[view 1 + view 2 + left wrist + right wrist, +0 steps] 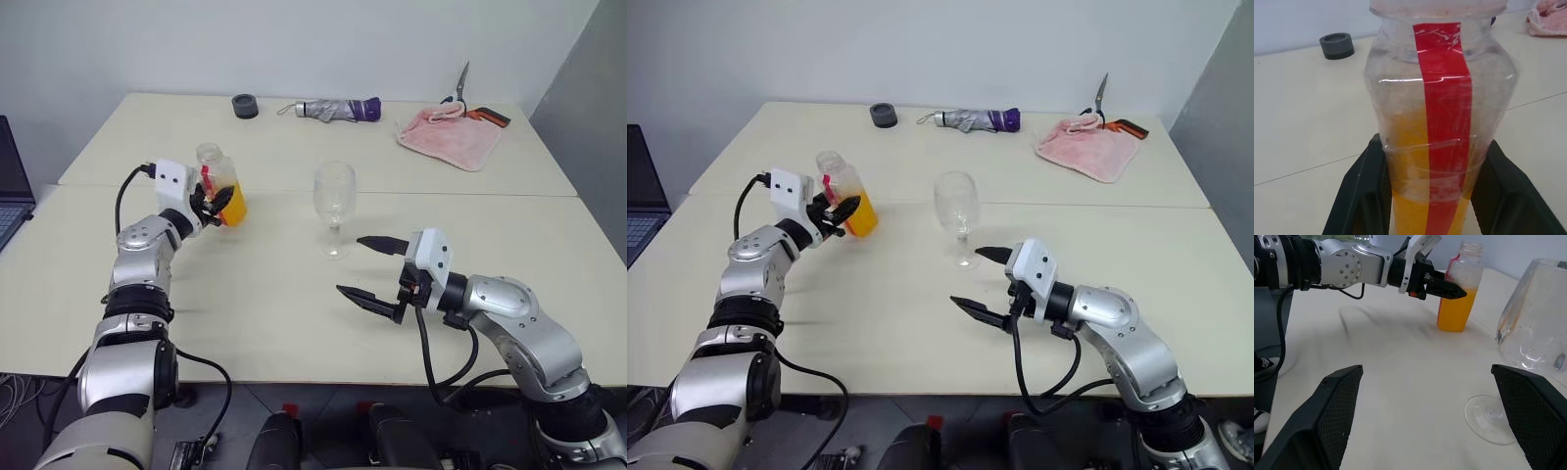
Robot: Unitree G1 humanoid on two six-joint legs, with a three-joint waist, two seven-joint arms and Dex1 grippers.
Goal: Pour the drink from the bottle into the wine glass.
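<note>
Since pour needs firm hold, left tool [217, 204] clamped on bottle [220, 184] body, upright on desk [274, 294]; right tool [377, 269] wide open, empty, near glass [334, 208] stem.

The cream surface [294, 304] is carrying the bottle [221, 186] and wine glass [334, 209] up front, with a dark cap [245, 106], folded umbrella [333, 109] and pink towel [449, 136] lying along the back.

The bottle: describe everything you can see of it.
The bottle is small, clear plastic, with a squarish body, a wide neck and a red strip running down its side. No cap is on the open neck. Orange-yellow drink fills roughly its lower half. It stands upright on the pale table, left of the wine glass and apart from it. The left pincer is shut on its lower body, one black finger on each side.
</note>
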